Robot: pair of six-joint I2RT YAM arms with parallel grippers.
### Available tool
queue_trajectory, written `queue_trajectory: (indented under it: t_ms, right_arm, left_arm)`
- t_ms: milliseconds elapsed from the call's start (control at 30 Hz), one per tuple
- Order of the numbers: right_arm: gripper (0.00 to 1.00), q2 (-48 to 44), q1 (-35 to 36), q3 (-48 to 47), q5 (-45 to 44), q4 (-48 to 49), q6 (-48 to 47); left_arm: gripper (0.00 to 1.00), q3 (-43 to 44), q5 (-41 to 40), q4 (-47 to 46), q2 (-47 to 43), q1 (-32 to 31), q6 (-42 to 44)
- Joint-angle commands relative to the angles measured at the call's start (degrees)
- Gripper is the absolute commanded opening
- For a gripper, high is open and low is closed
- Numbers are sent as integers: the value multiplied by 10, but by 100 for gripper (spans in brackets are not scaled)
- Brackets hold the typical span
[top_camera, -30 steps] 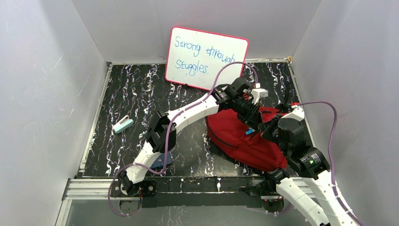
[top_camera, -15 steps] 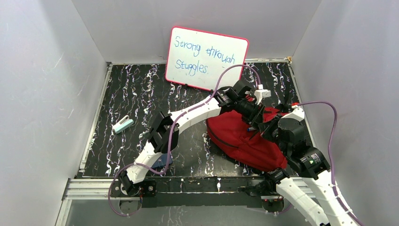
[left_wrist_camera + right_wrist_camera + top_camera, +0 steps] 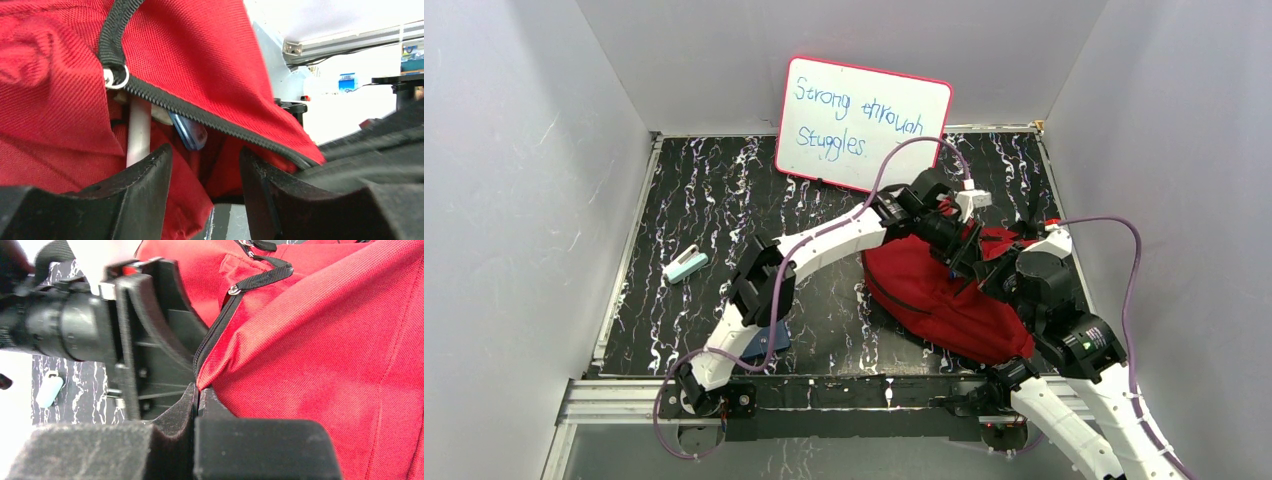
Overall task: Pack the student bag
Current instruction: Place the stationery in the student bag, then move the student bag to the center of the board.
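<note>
Student bag (image 3: 929,300), red fabric, lies on the right half of the black marbled bench (image 3: 714,200), near the front edge. Both arms meet over its top side.

Left gripper (image 3: 204,160): jaws apart, nothing between them, poised at the mouth of the bag. Just beyond its fingers (image 3: 145,175) the black zipper (image 3: 200,115) runs diagonally along the raised red flap. Under the flap, inside the opening, a white stick (image 3: 138,130) stands roughly upright, with a blue item (image 3: 189,132) beside it. What either is, cannot tell.

Right gripper (image 3: 196,395): jaws closed, pinching the red fabric edge of the bag right by the zipper line and holding that edge up.

Whiteboard (image 3: 864,125) with blue handwriting leans against the back wall. A small teal-and-white item (image 3: 684,265) lies on the left of the bench, well apart from the bag. A dark blue flat thing (image 3: 774,345) is partly hidden under the left arm.
</note>
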State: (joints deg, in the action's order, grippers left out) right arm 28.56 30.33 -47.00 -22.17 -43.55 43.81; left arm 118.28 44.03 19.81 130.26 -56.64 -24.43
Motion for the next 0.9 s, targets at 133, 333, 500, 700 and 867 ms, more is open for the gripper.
queue_trajectory:
  t_ms: [133,333,500,700,867]
  right_arm:
    - [0,-13,0,-1,1,36,14]
    - [0,-14,0,4,4,40,15]
    - [0,-13,0,7,1,44,8]
    - [0,-7,0,8,5,50,6]
    - [0,-11,-1,10,7,51,5]
  left_arm:
    - [51,-45,11,-3,-134,46,25]
    - [54,-138,-26,1,-219,146,42]
    - [61,-184,-140,49,-273,219,108]
    - [67,-195,-252,88,-257,233,162]
    - [70,-210,-147,45,-220,234,151]
